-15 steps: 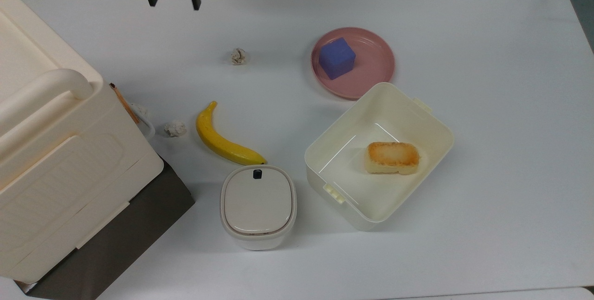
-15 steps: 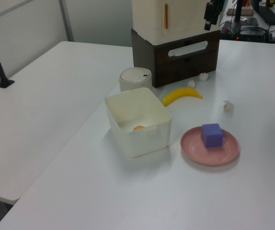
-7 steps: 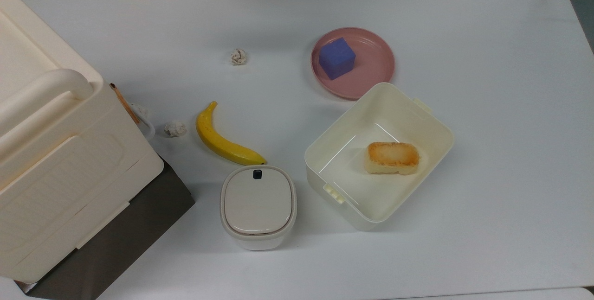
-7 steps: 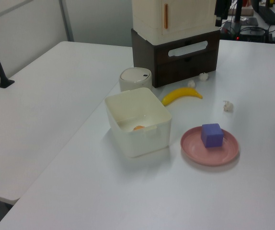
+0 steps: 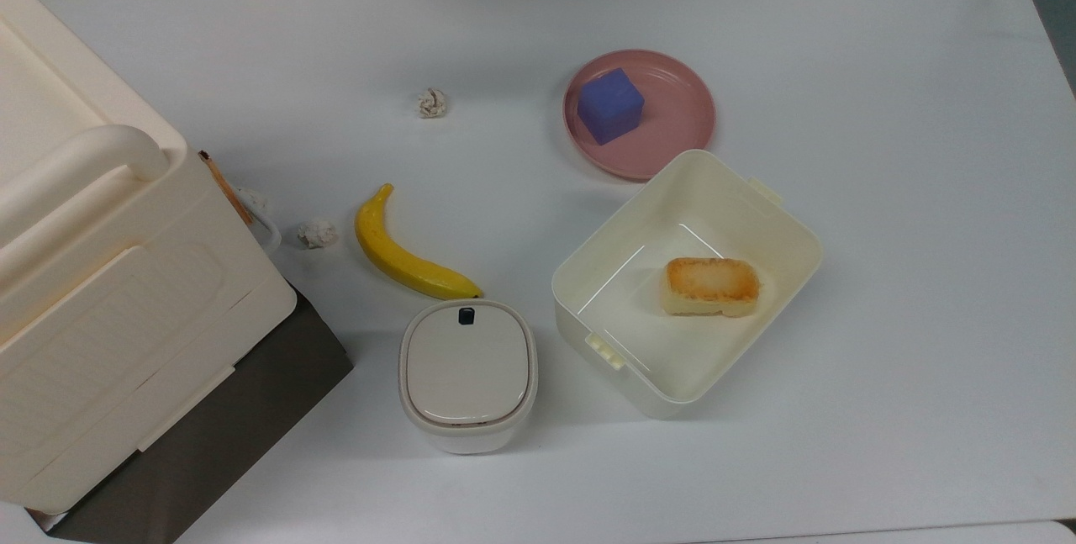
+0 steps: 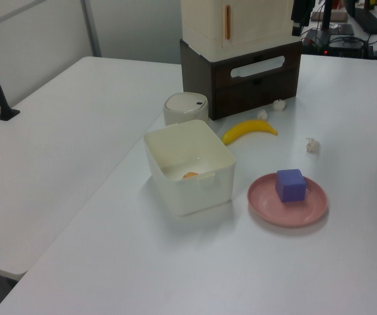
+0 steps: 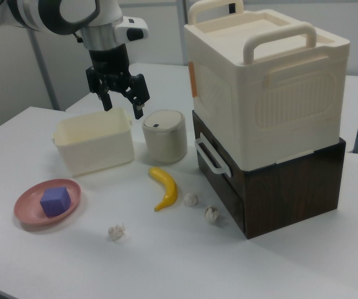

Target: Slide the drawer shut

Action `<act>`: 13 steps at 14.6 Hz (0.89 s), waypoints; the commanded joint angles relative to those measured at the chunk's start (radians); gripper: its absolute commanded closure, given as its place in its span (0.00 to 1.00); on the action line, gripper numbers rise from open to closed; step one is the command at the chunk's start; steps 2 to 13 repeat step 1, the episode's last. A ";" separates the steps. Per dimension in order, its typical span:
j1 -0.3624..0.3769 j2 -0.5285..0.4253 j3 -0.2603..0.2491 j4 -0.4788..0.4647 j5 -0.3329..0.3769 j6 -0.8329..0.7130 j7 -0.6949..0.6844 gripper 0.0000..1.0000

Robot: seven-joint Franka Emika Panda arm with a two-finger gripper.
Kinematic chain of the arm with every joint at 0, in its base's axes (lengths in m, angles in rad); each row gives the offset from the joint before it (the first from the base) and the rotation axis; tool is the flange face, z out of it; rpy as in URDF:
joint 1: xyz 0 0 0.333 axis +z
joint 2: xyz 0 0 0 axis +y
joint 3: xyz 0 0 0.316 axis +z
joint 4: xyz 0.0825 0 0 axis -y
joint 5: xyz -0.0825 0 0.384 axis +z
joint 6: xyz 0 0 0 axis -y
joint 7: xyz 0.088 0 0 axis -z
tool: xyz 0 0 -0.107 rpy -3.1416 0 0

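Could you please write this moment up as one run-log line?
drawer: pushed in, front flush with cabinet | gripper: open, raised, apart from drawer | banana, paper balls on table in front

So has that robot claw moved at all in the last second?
Yes. A second ago the gripper hung over the table's far edge in the top view; it has since withdrawn past that edge, away from the banana.

Banana (image 5: 409, 254) centre-left of top view; pink plate (image 5: 672, 136) with purple cube (image 5: 611, 105) above open container (image 5: 756, 224) holding bread (image 5: 711, 286).
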 commanded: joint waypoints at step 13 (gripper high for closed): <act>0.014 -0.001 -0.004 -0.006 0.023 0.019 0.035 0.00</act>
